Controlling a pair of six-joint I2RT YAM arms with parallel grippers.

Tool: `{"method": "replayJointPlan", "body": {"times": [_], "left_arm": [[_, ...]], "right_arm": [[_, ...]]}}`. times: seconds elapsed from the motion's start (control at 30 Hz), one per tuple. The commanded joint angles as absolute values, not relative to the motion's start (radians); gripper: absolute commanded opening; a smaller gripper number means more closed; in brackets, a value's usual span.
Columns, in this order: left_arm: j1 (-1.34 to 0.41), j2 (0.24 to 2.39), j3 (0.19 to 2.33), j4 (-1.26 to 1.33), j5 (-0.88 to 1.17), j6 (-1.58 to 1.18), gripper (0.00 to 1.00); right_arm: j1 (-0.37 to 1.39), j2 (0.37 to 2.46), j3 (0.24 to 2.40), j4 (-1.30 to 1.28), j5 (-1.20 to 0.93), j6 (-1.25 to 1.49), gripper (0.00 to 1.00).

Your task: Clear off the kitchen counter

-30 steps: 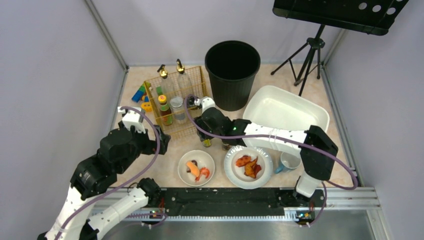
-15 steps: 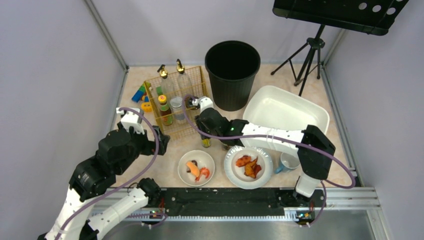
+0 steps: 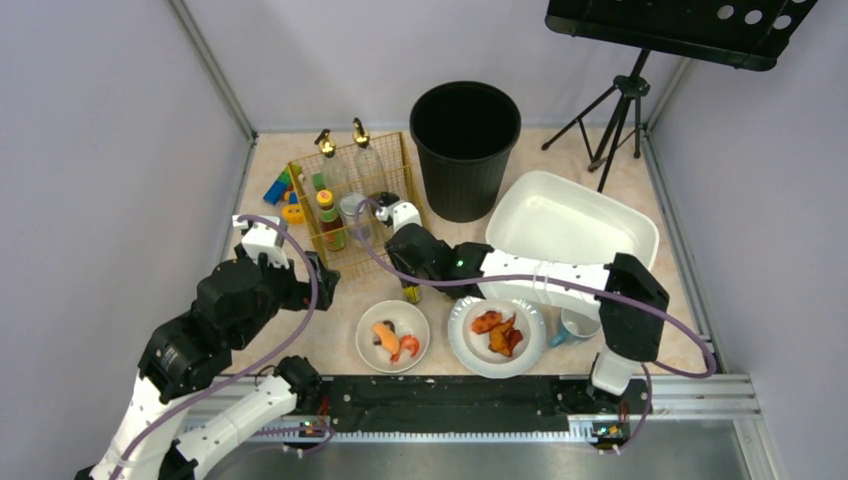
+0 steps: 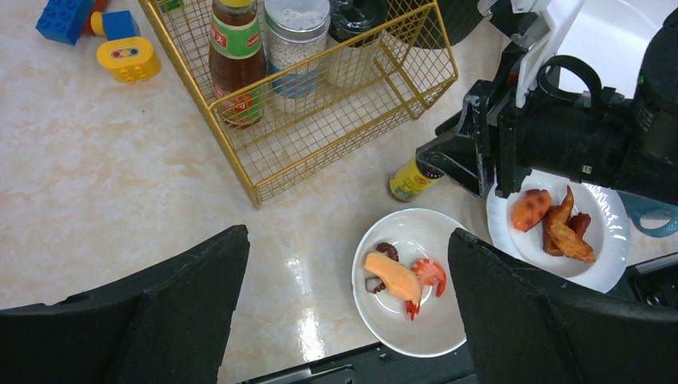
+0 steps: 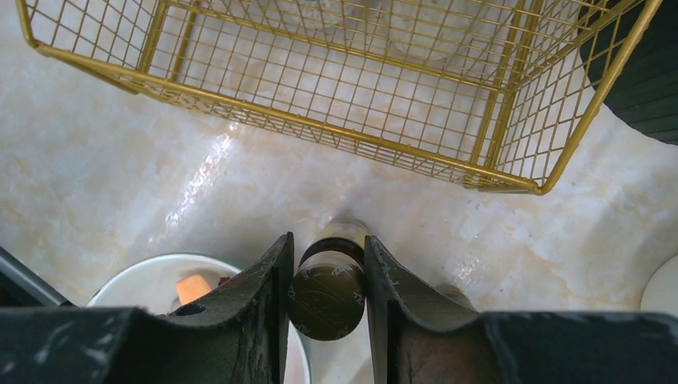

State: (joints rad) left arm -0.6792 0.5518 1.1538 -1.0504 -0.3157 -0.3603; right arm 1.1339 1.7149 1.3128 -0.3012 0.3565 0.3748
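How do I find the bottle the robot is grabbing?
Find the gold wire basket. Just outside its near corner, by the shrimp plate, a small bottle is pinched in the right hand. It is outside the basket, with a dark cap and yellow label.

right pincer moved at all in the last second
Yes. In the top view the right pincer has slid slightly toward the plates and away from the black bin, gripping the small bottle.
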Motion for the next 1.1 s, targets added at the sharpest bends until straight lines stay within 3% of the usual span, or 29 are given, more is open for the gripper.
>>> {"method": "replayJointPlan", "body": {"times": [0.0,0.3,0.7,1.07], "left_arm": [[-0.678,0.559,1.175,-1.026,-0.319,-0.348,0.99],[-0.679,0.567,1.172,-1.020,-0.313,-0.348,0.99],[-0.678,0.563,1.155,-1.008,-0.305,-0.356,0.99],[-0.678,0.552,1.157,-1.014,-0.309,-0.353,0.99]], "right_arm": [[1.158,1.608,1.426,-0.338,0.400,0.352,0.00],[1.160,1.615,1.624,-0.416,0.437,0.279,0.00],[1.159,1.832,1.981,-0.450,0.433,0.186,0.00],[1.137,2.003,2.090,-0.422,0.368,0.203,0.00]]}}
